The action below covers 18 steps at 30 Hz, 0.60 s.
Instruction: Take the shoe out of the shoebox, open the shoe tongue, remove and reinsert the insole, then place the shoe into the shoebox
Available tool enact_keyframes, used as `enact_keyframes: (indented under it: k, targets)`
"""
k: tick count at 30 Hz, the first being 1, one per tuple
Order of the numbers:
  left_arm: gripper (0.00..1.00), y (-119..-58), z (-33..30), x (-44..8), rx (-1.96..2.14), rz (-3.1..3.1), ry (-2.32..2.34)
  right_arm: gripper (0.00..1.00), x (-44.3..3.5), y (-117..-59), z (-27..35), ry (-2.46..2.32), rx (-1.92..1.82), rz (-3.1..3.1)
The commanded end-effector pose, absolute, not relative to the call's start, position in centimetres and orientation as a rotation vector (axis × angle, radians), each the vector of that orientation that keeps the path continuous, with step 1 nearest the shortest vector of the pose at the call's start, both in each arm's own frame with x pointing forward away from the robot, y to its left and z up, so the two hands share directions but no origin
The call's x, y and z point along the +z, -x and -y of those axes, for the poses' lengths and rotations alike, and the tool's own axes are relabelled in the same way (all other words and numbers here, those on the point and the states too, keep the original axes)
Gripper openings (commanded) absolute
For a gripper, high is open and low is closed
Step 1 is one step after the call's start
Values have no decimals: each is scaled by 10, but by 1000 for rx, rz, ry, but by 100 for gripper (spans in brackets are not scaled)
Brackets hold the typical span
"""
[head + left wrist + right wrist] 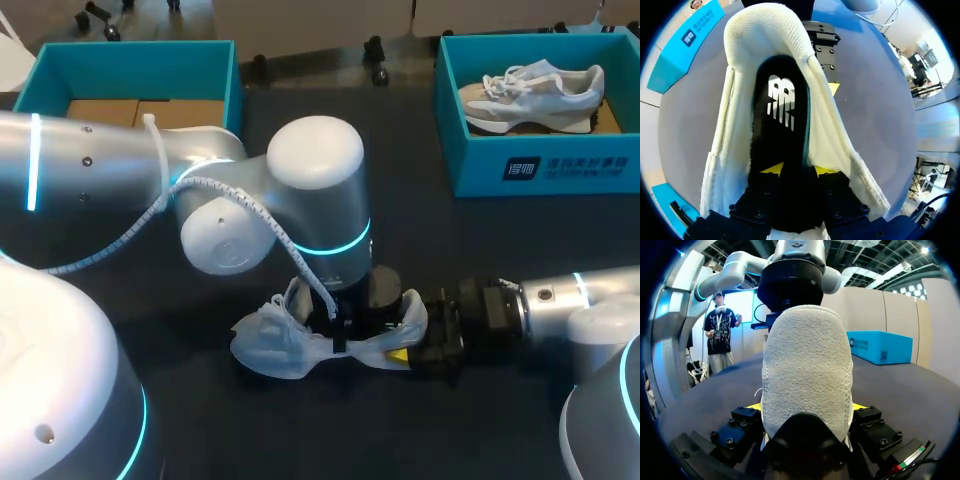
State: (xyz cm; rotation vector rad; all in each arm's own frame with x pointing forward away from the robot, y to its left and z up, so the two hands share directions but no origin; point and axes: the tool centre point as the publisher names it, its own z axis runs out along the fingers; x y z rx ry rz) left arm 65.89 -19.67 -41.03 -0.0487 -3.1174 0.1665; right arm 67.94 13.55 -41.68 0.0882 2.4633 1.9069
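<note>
Dark table [420, 230] is carrying the white shoe [268, 345], lying mid-table. Right gripper [806, 407] is clamping the shoe's heel from both sides. Left gripper [799, 170] is reaching for the black insole [782, 120] inside the shoe's opening.

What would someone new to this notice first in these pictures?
A white shoe lies in the middle of the table, its heel clamped in the right gripper, with the left arm looming over it. Looking down from the left gripper, the shoe gapes wide around a black insole with a white logo. A second shoe sits in the teal shoebox at the far right corner.
</note>
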Motion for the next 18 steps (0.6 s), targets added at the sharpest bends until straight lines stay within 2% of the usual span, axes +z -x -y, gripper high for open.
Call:
enact_keyframes:
  k: [1,12,18]
  targets:
    - [33,-662,200,-419,170,3131,38,0,-414,-679,-136,-87,1903,-2471]
    - [32,-680,201,-421,141,3264,14,0,-414,-679,-136,-87,1903,-2471]
    - [25,-689,198,-420,126,3287,-7,0,-414,-679,-136,-87,1903,-2471]
